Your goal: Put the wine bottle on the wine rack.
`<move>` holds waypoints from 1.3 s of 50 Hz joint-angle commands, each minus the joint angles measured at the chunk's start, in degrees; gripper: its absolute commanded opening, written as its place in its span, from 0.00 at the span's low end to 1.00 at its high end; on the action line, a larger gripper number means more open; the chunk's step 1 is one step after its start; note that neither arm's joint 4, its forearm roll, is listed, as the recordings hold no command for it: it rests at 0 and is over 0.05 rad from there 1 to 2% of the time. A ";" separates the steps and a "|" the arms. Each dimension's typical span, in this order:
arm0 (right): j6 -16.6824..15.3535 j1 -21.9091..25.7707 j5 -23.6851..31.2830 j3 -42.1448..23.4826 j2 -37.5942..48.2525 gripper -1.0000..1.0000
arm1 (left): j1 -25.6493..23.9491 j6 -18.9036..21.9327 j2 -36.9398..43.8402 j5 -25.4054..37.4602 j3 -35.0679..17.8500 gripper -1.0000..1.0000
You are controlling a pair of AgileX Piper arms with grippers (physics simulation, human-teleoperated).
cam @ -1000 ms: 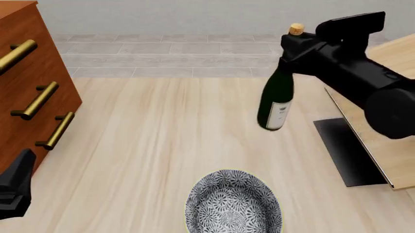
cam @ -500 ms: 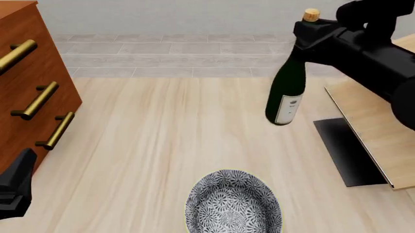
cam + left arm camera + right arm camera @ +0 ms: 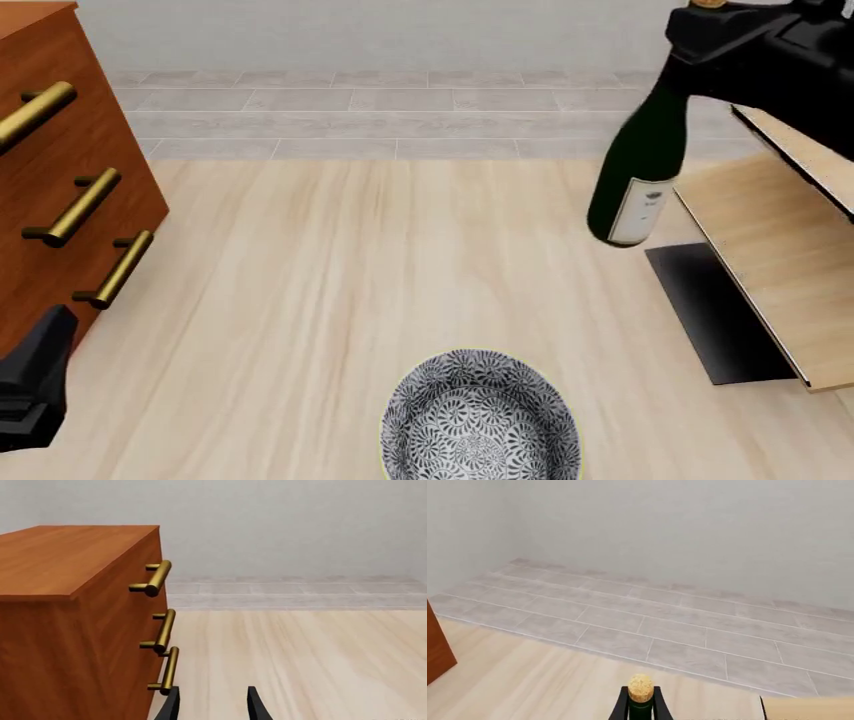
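Observation:
The dark green wine bottle (image 3: 643,160) with a white label hangs almost upright, tilted slightly, well above the table. My right gripper (image 3: 705,32) is shut on its neck just under the tan cork (image 3: 640,687); the black fingers (image 3: 620,708) flank the neck in the right wrist view. The bottle's base is just left of the wine rack (image 3: 781,240), a slanted pale-wood panel on a flat black base (image 3: 714,312); a corner of the rack also shows in the right wrist view (image 3: 808,709). My left gripper (image 3: 212,708) is open and empty beside the cabinet, low at the front view's left edge (image 3: 32,385).
A reddish-brown drawer cabinet (image 3: 60,170) with brass handles (image 3: 160,577) stands at the left. A patterned black-and-white bowl (image 3: 481,418) sits at the near middle of the table. A grey tiled floor lies beyond the table's far edge.
My right gripper has carried the bottle to the right and upward, nearer the rack; the cork now reaches the front view's top edge. The left arm has not moved.

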 commanded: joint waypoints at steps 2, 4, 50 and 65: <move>0.38 -1.99 3.76 -1.32 -3.70 0.00 | -0.52 -0.06 0.00 -0.14 0.00 1.00; 0.71 -2.45 4.35 -1.59 -4.06 0.00 | -0.61 -0.08 0.00 -0.07 0.00 1.00; 10.03 -11.29 16.98 -11.49 -8.21 0.00 | -1.86 -0.70 0.00 -0.11 0.00 1.00; 14.27 -15.45 20.44 -16.80 -8.20 0.00 | -2.34 -0.91 0.00 -0.45 0.00 1.00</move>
